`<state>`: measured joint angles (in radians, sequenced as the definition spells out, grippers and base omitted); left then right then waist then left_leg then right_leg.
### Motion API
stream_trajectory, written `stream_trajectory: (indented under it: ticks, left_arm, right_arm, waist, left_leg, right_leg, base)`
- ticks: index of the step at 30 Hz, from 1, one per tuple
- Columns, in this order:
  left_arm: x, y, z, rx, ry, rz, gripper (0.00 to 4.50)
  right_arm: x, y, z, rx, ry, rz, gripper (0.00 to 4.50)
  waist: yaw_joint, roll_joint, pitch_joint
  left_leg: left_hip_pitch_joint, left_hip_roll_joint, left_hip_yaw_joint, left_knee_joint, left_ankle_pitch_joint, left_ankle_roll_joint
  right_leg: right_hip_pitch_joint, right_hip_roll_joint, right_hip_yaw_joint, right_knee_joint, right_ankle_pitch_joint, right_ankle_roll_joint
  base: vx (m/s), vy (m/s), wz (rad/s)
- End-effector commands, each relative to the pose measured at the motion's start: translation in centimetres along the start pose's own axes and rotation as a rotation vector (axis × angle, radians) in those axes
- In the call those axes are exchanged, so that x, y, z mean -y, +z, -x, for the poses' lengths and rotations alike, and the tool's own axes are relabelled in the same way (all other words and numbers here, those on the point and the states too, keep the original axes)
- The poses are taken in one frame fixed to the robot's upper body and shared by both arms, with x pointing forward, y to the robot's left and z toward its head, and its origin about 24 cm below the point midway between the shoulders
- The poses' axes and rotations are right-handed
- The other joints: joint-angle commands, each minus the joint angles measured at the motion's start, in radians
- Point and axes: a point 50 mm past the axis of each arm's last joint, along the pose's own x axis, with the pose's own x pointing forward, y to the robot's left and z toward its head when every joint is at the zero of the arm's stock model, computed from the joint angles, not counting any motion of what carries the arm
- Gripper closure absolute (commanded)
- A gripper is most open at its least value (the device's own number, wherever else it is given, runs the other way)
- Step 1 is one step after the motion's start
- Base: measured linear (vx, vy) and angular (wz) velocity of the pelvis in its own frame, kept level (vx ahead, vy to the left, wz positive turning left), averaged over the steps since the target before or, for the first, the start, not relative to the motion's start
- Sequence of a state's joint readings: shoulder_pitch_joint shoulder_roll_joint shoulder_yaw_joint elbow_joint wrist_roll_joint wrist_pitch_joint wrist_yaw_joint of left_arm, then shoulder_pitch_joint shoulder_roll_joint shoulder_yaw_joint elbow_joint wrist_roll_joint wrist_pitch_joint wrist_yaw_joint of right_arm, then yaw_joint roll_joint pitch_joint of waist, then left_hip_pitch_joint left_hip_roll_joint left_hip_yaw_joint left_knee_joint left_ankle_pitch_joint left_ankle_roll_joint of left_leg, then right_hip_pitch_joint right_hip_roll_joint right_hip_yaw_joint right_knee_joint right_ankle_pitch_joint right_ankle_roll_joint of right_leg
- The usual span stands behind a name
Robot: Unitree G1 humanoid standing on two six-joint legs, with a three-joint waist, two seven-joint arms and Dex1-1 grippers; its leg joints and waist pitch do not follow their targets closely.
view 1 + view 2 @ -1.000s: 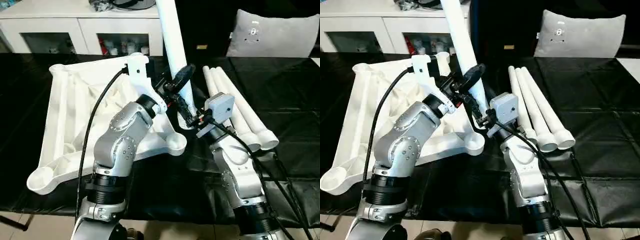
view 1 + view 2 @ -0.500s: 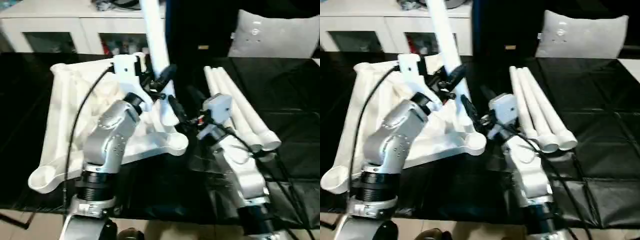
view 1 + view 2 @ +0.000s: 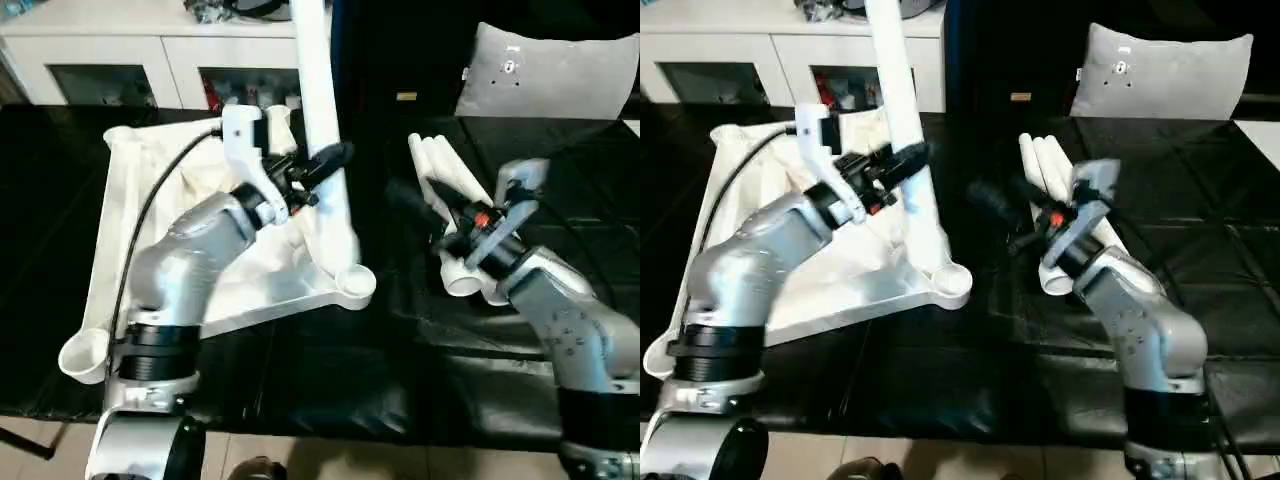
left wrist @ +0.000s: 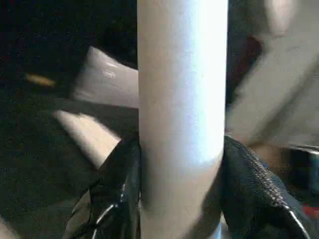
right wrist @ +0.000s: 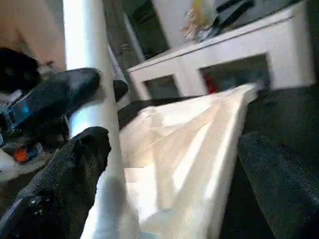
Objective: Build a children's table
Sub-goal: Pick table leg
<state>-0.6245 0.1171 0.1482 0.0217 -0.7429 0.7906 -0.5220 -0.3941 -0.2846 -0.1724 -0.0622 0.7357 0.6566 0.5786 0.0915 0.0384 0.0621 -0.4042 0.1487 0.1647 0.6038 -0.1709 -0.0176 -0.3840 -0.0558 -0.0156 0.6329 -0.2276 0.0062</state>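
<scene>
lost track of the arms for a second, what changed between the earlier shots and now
The right claw let go of the upright leg, opened wide and pulled away toward the three spare legs. The left claw stayed clamped on the leg, which is now held in the air over the upturned tabletop. The spare legs have not moved.

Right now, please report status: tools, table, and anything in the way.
Left tool shut on upright leg. Right tool open, holding nothing, apart from that leg. Top lies upside down; spare legs lie right of it. Nothing blocking seen.
</scene>
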Motion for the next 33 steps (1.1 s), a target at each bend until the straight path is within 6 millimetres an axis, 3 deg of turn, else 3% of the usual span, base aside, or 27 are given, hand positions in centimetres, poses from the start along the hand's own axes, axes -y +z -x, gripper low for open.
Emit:
stream_trajectory:
  ticks: [1,3,11,14,17,20,22,24,27,33]
  left_arm:
    - [1.7,1.4,0.1,0.017,-0.153,0.026,2.60]
    - [2.0,1.7,0.1,0.021,-0.189,0.044,2.60]
    - [3.4,2.6,0.2,-0.032,-0.347,0.008,2.60]
    - [3.8,2.5,0.1,-0.051,-0.382,-0.018,2.60]
    - [4.4,1.9,-0.3,-0.096,-0.439,-0.127,2.60]
    - [4.6,1.5,-0.7,-0.113,-0.453,-0.171,2.60]
    - [4.6,1.3,-0.9,-0.126,-0.455,-0.194,2.61]
    - [4.6,1.1,-1.3,-0.123,-0.449,-0.237,2.61]
    - [4.8,1.0,-1.6,-0.118,-0.461,-0.250,2.61]
    - [4.8,0.7,-1.5,-0.130,-0.470,-0.274,2.61]
  right_arm:
    - [-0.2,1.2,0.1,0.022,0.059,-0.034,0.00]
    - [-0.5,1.5,0.2,0.010,0.097,-0.046,0.00]
    - [-2.4,1.7,0.8,-0.084,0.303,-0.036,0.00]
    - [-2.6,1.8,0.8,-0.100,0.326,-0.032,0.00]
    - [-3.7,1.1,0.7,-0.173,0.402,0.026,0.00]
    - [-4.1,0.7,0.6,-0.198,0.435,0.038,0.00]
    - [-4.1,0.3,0.4,-0.220,0.432,0.057,0.38]
    - [-4.1,-0.2,0.2,-0.259,0.428,0.080,0.40]
    - [-4.2,-0.7,0.0,-0.277,0.433,0.092,0.82]
    - [-4.4,-0.9,-0.2,-0.278,0.445,0.090,1.32]
  waist:
    - [0.007,-0.024,-0.074]
    - [0.007,-0.028,-0.071]
    - [0.016,-0.027,-0.067]
    - [0.019,-0.027,-0.066]
    - [0.020,-0.019,-0.066]
    - [0.016,-0.022,-0.067]
    - [0.017,-0.021,-0.067]
    - [0.016,-0.021,-0.066]
    - [0.014,-0.022,-0.068]
    - [0.011,-0.023,-0.069]
  left_leg:
    - [0.027,0.058,-0.015,-0.055,-0.069,0.063]
    - [0.026,0.061,-0.014,-0.059,-0.080,0.062]
    - [0.029,0.064,-0.013,-0.063,-0.085,0.045]
    - [0.028,0.064,-0.012,-0.062,-0.089,0.037]
    - [0.030,0.067,-0.016,-0.065,-0.095,0.028]
    - [0.029,0.067,-0.015,-0.066,-0.101,0.024]
    - [0.030,0.068,-0.015,-0.065,-0.101,0.021]
    - [0.029,0.068,-0.016,-0.066,-0.113,0.011]
    - [0.029,0.068,-0.016,-0.065,-0.111,0.009]
    - [0.028,0.067,-0.015,-0.063,-0.096,0.030]
  right_leg:
    - [0.035,-0.076,0.028,-0.066,-0.027,-0.262]
    - [0.037,-0.076,0.028,-0.067,-0.038,-0.257]
    - [0.039,-0.079,0.031,-0.072,-0.047,-0.228]
    - [0.038,-0.081,0.033,-0.074,-0.066,-0.228]
    - [0.037,-0.078,0.033,-0.075,-0.080,-0.206]
    - [0.039,-0.080,0.034,-0.075,-0.065,-0.204]
    - [0.038,-0.081,0.034,-0.075,-0.064,-0.211]
    - [0.040,-0.081,0.034,-0.075,-0.067,-0.215]
    - [0.041,-0.081,0.033,-0.072,-0.049,-0.223]
    - [0.042,-0.081,0.033,-0.069,-0.019,-0.241]
  base:
    - [0.000,0.000,0.00]
    - [0.000,0.000,0.00]
    - [0.000,0.000,0.00]
    - [0.000,0.000,0.00]
    - [0.000,0.000,0.00]
    - [0.000,0.000,0.00]
    - [0.000,0.000,0.00]
    - [0.000,0.000,0.00]
    - [0.000,0.000,0.00]
    - [0.000,0.000,0.00]
